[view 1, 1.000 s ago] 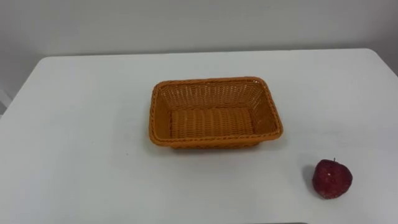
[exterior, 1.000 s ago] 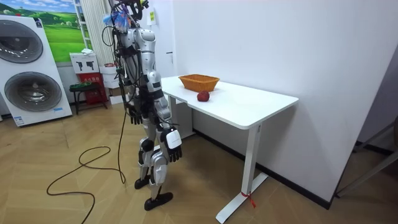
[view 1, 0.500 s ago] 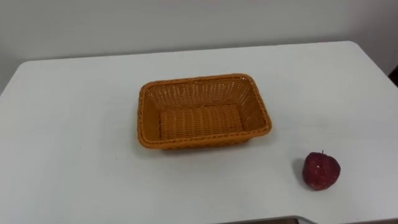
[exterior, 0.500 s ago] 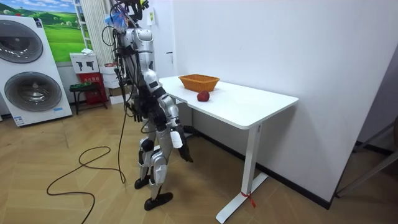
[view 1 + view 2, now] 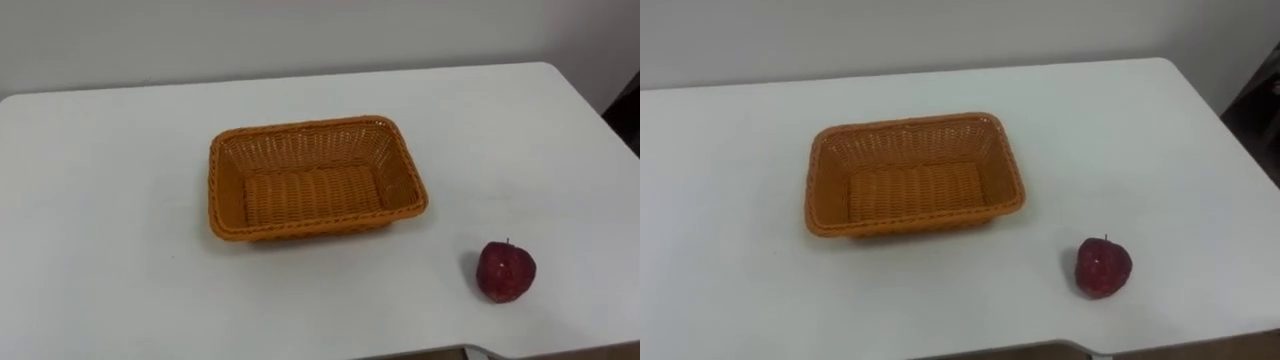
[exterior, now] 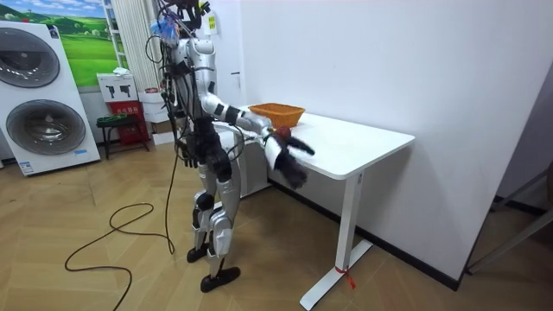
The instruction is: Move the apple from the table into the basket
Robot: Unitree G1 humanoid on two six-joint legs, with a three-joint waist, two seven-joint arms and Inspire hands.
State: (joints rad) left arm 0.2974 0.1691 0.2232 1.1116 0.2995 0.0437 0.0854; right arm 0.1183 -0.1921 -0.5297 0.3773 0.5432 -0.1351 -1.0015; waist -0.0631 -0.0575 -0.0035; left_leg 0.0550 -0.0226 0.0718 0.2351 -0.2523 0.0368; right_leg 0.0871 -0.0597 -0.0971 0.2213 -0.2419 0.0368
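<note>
1. We see the red apple on the white table, close to the table's near edge and toward the robot's right. It sits with its stem up and touches only the tabletop.
2. An orange rectangular wicker basket stands near the middle of the table. The apple is outside it, apart from it, nearer to the robot than the basket's right front corner.
3. In the room view we find the robot standing upright on the wooden floor, at the long front side of the table, its body facing the table.
4. Its right hand is lifted forward on an outstretched arm, at about tabletop height, just at the table's near edge. The hand is smeared there, but it is open.
5. Its left hand hangs low beside the hip, on the side of the body away from the table. It is too small and dark for us to tell its state.
6. Behind the robot, at the room view's left, we see two stacked washing machines.
</note>
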